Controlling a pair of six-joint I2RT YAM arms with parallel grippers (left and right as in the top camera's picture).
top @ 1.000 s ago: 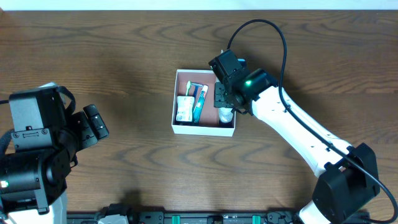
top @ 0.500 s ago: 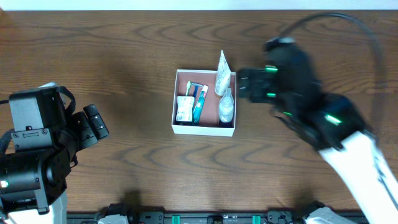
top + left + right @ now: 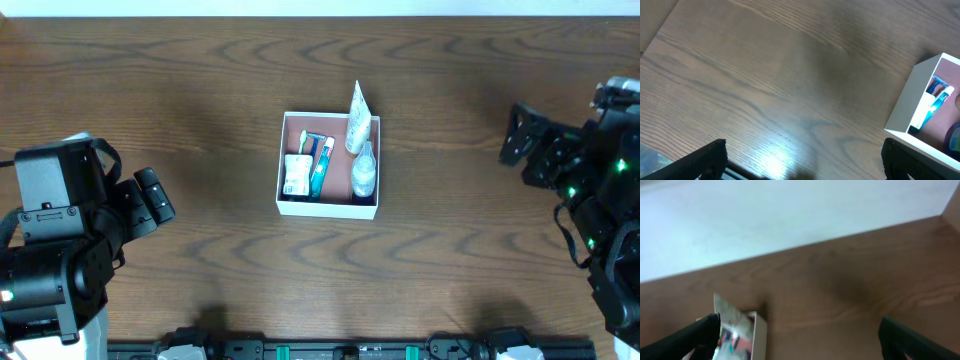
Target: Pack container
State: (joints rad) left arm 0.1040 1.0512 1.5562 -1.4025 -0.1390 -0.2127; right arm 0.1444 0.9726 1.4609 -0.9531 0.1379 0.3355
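Wide open and empty: left jaws, right jaws; container (image 3: 300,210) holds perhaps 6 toiletries (image 3: 297,175).

Left tool (image 3: 154,197) spread wide, empty; right tool (image 3: 528,147) likewise

surface: dark wood-grain table (image 3: 200,90) | far edge: pale wall (image 3: 790,215) | light: soft glare on the wood

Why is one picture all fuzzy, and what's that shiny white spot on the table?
Right wrist view: blurred all over, the container smeared. Left wrist view: sharp, the spot is light glaring off the table. Overhead view: evenly lit, mostly clear.
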